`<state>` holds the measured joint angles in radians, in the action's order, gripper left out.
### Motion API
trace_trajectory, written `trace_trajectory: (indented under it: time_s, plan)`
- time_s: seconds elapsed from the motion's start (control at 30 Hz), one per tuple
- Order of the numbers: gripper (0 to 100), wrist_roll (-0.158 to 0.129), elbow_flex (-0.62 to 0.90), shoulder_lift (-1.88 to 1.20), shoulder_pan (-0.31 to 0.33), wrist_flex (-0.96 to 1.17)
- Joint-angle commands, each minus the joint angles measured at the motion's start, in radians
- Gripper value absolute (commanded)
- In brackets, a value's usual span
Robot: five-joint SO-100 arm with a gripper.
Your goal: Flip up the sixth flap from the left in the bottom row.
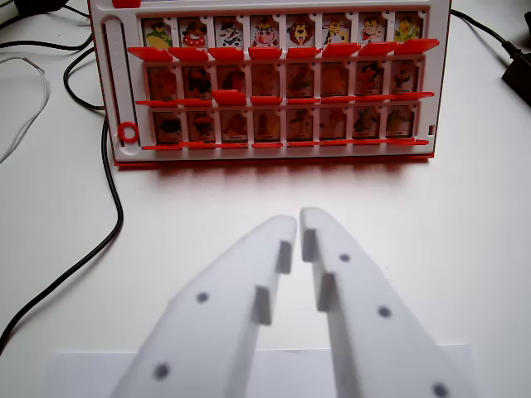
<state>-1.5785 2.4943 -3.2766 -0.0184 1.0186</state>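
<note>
Game board (122,83): three rows, eight flaps each; sixth bottom-row flap (333,124) lies flat. Gripper (299,217) nearly closed, empty, above the table well short of the board.

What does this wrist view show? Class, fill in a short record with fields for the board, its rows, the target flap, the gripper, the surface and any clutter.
board: red and white flap game board, standing at the far side of the table
rows: three rows of picture flaps
target flap: sixth from left in the bottom row
gripper: white gripper, fingertips nearly together, holding nothing, short of the board
surface: white table
clutter: black cables on the wrist view's left
</note>
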Motion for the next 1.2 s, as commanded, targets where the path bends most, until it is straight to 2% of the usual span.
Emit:
trace_trajectory:
  time_s: [0.0,0.13,0.33,0.57,0.83,1.17]
  plan:
    - [0,-0.006,-0.075,0.005,-0.006,0.002]
    - [0,0.003,-0.087,0.044,0.003,-0.017]
    - [0,0.017,-0.067,0.318,0.098,-0.242]
    - [0,-0.014,-0.006,0.549,0.179,-0.509]
    - [0,-0.051,0.103,0.792,0.232,-0.819]
    - [0,-0.054,0.144,1.129,0.23,-1.17]
